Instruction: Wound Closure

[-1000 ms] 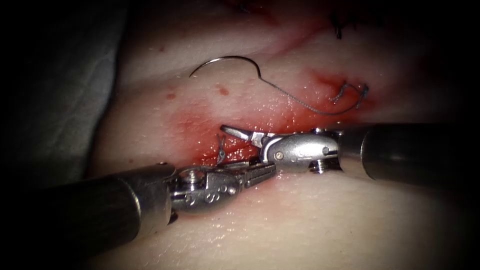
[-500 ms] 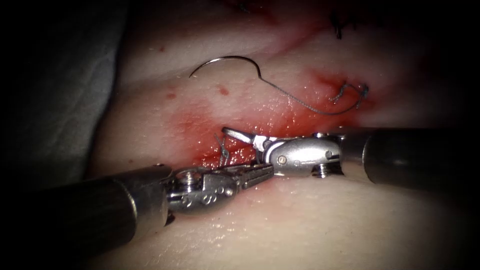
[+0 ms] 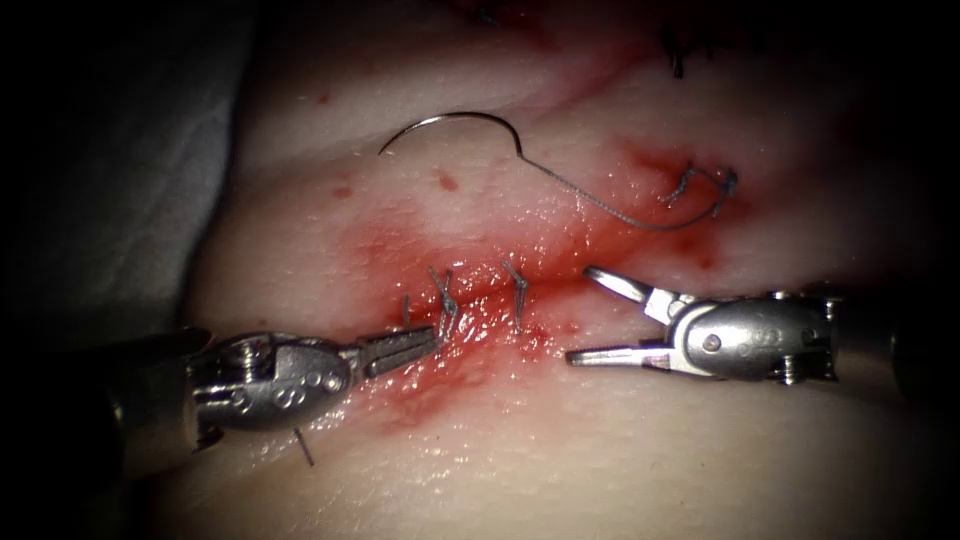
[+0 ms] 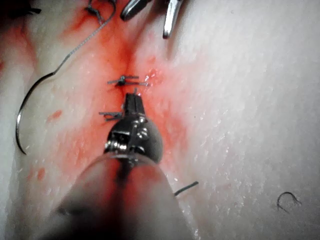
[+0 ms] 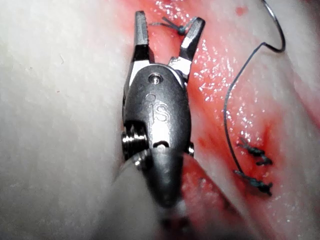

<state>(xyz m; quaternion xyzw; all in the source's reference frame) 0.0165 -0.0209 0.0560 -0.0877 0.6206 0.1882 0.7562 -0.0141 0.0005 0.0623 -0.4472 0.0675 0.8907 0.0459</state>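
Tissue point(image 3: 600, 450) | needle point(image 3: 450, 125) lying free | left tool point(image 3: 425, 342) fingers clenched — right tool point(image 3: 590, 315) fingers spread, empty

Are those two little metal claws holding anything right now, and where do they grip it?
The right tool is open, holding nothing. The left tool holds a cut end of thread by its base. The needle lies free on the tissue.

left tool point(image 3: 425, 342) enters from the lower left of the endoscope frame, shaft low and near level, wrist straight, jaws closed and pointing right; a cut end of thread held near their base. right tool point(image 3: 592, 313) enters from the right edge at mid-height, wrist in line with shaft, jaws spread wide in a v, tips pointing left, empty.
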